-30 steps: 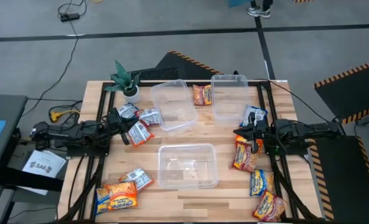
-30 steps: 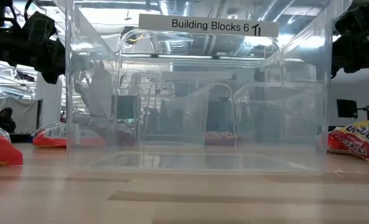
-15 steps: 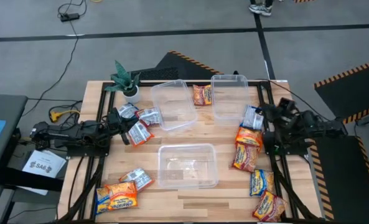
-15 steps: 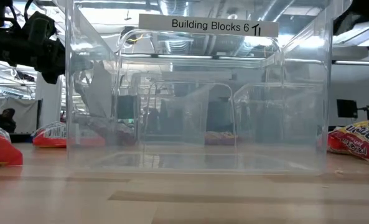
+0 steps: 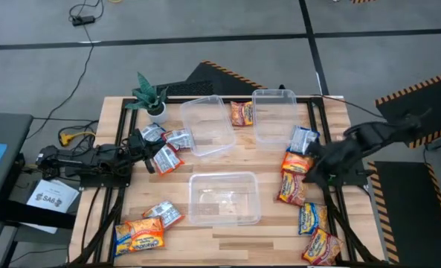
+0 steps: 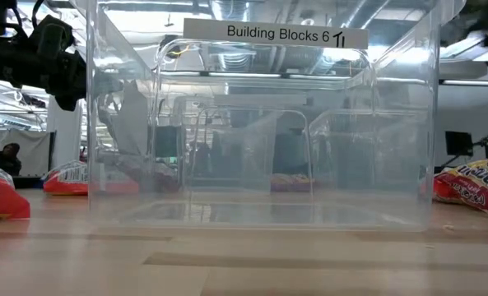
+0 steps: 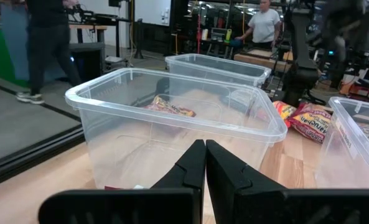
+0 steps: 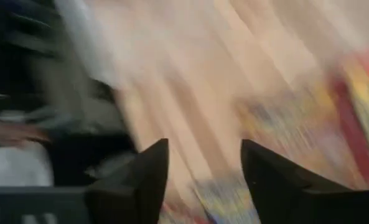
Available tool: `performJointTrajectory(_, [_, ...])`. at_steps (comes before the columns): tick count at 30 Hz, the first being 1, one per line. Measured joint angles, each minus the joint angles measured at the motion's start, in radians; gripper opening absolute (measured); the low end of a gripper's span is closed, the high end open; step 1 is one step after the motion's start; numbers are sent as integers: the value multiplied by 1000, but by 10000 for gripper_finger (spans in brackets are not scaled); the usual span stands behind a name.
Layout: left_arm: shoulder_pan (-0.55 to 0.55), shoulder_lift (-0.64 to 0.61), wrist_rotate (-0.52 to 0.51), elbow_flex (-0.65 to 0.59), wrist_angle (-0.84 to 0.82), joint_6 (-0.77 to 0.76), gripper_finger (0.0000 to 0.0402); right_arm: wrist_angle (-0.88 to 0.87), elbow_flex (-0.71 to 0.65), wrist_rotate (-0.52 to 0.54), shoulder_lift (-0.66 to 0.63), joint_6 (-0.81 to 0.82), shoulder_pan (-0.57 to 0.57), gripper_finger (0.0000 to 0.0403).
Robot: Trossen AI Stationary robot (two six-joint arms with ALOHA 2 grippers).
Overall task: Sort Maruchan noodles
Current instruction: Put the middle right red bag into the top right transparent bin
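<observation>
Three clear tubs (image 5: 221, 197) hold no sorted packets — Maruchan noodles (image 5: 292, 187) lie scattered on the table. Right gripper (image 8: 204, 168) spread apart, empty; left gripper (image 7: 205, 163) pressed together, idle.

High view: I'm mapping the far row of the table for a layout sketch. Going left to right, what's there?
Potted plant → left clear tub → red-orange noodle packet → right clear tub.
</observation>
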Motion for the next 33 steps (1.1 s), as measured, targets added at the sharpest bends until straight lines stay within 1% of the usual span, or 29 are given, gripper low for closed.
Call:
performJointTrajectory(2, [0,0,0,0,0,0,0,-103,-7,8,56,197,49,247])
performJointTrajectory(5, [0,0,0,0,0,0,0,-171,-28,27,138,458,109,250])
performJointTrajectory(9, [0,0,0,0,0,0,0,-141,-59,110,214,714,170,249])
performJointTrajectory(12, [0,0,0,0,0,0,0,-99,-110,117,253,874,204,249])
performJointTrajectory(14, [0,0,0,0,0,0,0,-58,-145,123,269,953,224,249])
performJointTrajectory(18, [0,0,0,0,0,0,0,32,-219,167,273,1048,239,249])
performJointTrajectory(22, [0,0,0,0,0,0,0,57,-280,182,273,1063,238,249])
performJointTrajectory(25, [0,0,0,0,0,0,0,103,-328,224,272,1084,236,249])
performJointTrajectory(29, [0,0,0,0,0,0,0,166,-372,232,270,1080,236,248])
performJointTrajectory(31, [0,0,0,0,0,0,0,204,-392,243,270,1073,236,242])
performJointTrajectory(33, [0,0,0,0,0,0,0,219,-396,246,272,1061,236,221])
